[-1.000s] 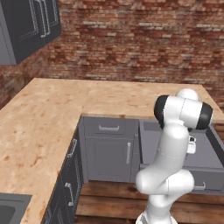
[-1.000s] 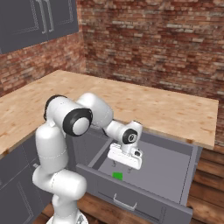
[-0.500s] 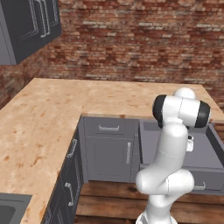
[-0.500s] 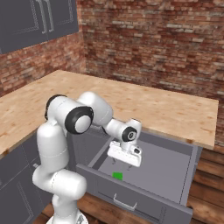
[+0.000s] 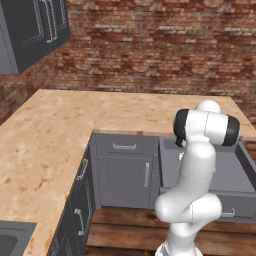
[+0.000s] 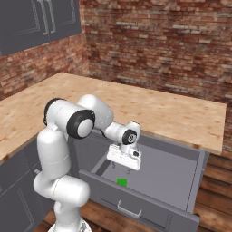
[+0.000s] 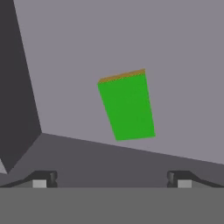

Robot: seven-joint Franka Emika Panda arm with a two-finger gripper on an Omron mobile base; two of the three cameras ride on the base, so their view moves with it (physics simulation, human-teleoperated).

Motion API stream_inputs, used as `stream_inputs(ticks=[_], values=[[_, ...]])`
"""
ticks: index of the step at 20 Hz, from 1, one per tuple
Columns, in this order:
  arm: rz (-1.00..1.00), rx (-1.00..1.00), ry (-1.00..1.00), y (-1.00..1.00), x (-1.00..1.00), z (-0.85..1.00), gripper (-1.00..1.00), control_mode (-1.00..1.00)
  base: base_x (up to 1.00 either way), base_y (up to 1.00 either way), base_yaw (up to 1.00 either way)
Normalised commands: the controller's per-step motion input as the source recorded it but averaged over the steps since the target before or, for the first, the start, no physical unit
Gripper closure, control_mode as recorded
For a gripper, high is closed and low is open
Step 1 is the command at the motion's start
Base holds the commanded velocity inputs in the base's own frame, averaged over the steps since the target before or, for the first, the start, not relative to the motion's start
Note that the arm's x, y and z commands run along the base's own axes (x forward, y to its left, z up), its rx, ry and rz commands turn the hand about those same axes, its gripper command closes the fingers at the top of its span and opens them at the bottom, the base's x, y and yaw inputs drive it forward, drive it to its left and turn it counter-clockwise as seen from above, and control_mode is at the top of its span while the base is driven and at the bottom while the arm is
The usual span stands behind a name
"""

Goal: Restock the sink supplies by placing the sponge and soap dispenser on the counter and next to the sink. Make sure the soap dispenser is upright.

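The sponge (image 7: 127, 107) is a flat bright-green block with a thin orange-brown edge, lying on the grey floor of an open drawer (image 6: 181, 170). It shows as a small green patch (image 6: 121, 182) near the drawer's front wall. My gripper (image 6: 120, 168) hangs open just above and behind it, pointing down into the drawer, fingertips (image 7: 43, 179) spread wide with nothing between them. The light wood counter (image 5: 60, 130) wraps around the corner. A dark corner of the sink (image 5: 12, 240) shows at the lower left. The soap dispenser is out of view.
The open drawer's front panel with its handle (image 6: 129, 209) juts toward the base. Dark grey cabinets and drawers (image 5: 125, 170) sit under the counter. A brick wall (image 6: 154, 41) stands behind, with upper cabinets (image 5: 30, 30) at the left.
The gripper has shifted slightly to the left. The jaws have stayed wide open.
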Motion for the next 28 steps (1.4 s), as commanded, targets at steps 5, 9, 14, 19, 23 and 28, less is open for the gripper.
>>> stream_inputs(ticks=[5, 9, 14, 19, 23, 28], values=[[-0.03, -0.03, -0.01, 0.05, 0.00, 0.00, -1.00, -1.00, 0.00, 0.00, 0.00], [-0.01, 0.00, 0.00, 0.00, 0.00, 0.00, -1.00, -1.00, 0.00, 0.00, 0.00], [0.00, 0.00, 0.00, 0.00, 0.12, 0.00, -1.00, -1.00, 0.00, 0.00, 0.00], [0.00, 0.00, -0.04, 0.00, 0.04, -0.10, -1.00, -1.00, 0.00, 0.00, 0.00], [0.00, 0.00, -0.05, -0.01, 0.00, -0.20, -1.00, -1.00, 0.00, 0.00, 0.00], [0.00, 0.00, -0.02, -0.06, 0.00, -0.14, -1.00, -1.00, 0.00, 0.00, 0.00]])
